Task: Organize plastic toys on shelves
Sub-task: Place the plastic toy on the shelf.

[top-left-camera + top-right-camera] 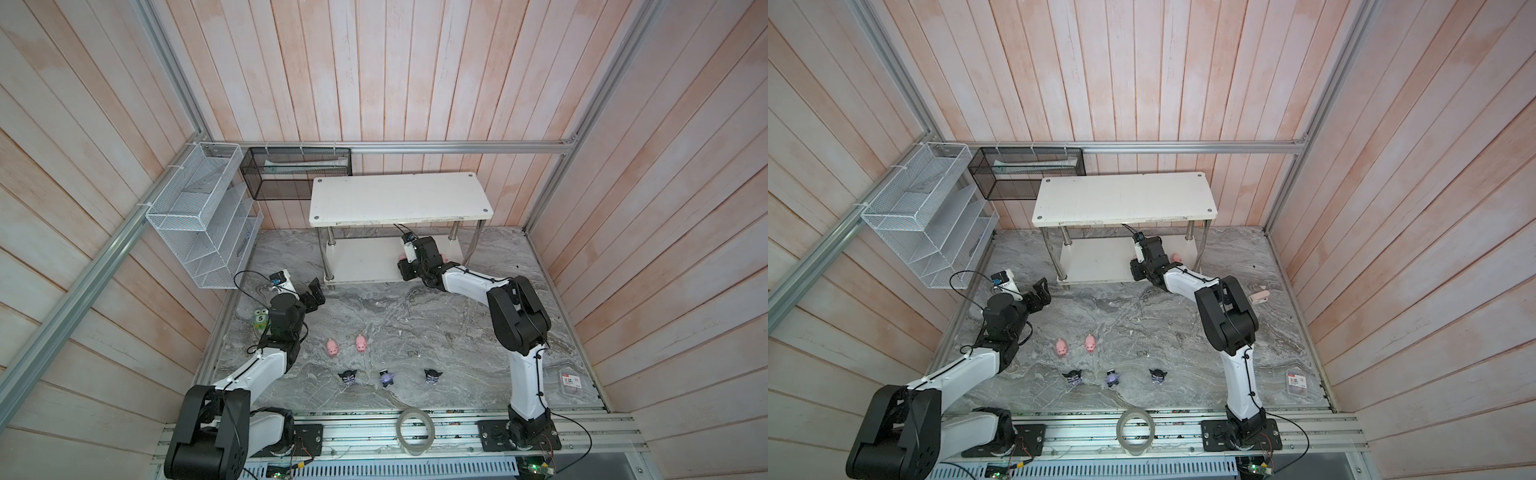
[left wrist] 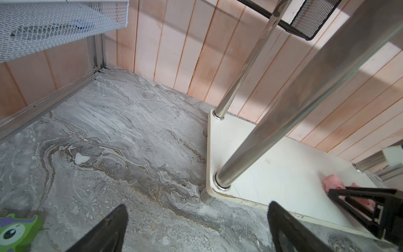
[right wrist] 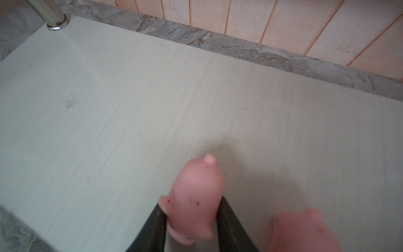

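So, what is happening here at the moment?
The right gripper reaches under the top board of the white shelves. It has a pink pig between its fingers, low over the lower board, beside a second pig. The left gripper hangs open above the table near the shelves' front leg and holds nothing. Two more pigs and three dark pointed-ear figurines lie on the table, not yet shelved.

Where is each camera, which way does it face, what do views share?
Both top views: high in front, looking down on grey marbled tabletop, white two-tier chrome-legged rack, both arms.
Left wrist: faces rack's lower board; open left pincer shows.
Right wrist: over that board; right pincer closed on small pink plastic pig.
Wrist views share the board.
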Available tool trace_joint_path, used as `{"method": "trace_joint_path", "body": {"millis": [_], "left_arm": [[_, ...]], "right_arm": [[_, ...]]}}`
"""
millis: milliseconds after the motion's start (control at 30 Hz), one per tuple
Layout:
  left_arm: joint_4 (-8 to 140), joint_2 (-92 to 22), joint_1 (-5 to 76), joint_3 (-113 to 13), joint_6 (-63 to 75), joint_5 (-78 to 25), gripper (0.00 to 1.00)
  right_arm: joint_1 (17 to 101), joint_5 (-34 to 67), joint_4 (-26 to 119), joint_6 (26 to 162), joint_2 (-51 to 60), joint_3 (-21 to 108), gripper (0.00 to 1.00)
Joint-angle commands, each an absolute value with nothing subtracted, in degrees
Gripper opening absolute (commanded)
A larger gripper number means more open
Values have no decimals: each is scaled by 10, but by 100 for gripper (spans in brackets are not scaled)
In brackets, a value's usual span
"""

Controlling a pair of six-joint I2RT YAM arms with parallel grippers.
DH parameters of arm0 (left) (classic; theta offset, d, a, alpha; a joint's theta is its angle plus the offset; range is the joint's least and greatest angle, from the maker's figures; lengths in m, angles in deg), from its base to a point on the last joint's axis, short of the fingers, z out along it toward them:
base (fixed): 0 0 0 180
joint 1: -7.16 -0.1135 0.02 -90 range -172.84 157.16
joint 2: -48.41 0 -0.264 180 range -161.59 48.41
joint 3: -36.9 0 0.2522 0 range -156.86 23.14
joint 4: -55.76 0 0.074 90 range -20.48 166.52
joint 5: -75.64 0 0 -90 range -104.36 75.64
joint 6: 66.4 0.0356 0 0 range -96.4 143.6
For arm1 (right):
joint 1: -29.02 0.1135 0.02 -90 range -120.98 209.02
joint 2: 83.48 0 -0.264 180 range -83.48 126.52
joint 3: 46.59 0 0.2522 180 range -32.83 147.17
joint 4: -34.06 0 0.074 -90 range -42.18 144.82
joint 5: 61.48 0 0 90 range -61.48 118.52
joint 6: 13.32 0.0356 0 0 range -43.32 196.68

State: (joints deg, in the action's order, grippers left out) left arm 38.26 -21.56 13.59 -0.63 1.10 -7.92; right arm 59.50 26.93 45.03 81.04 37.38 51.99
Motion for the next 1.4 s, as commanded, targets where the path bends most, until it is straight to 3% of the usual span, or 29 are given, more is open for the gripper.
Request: {"method": "trace_joint_path", "body": {"millis": [0, 300, 733, 933, 1200, 1267, 1333, 1367], "left_arm": [[377, -220, 137, -9, 19, -72, 100], [379, -216, 137, -8, 19, -72, 100], [387, -205, 137, -10, 11, -81, 100], [442, -181, 141, -17, -27, -124, 100], [594, -145, 251, -32, -66, -68, 100], [634, -144, 290, -38, -80, -40, 100], [663, -139, 324, -38, -96, -15, 100], [675, -134, 338, -37, -107, -6, 100]], "right_arm": [[594, 268, 464, 805, 377, 535, 42], [593, 266, 454, 810, 333, 517, 53], [594, 261, 431, 823, 209, 445, 56], [596, 244, 391, 840, 119, 345, 56], [622, 251, 369, 885, -33, 195, 57], [628, 247, 361, 900, -57, 173, 63], [629, 229, 343, 915, -74, 150, 84], [629, 217, 331, 923, -81, 139, 88]]}}
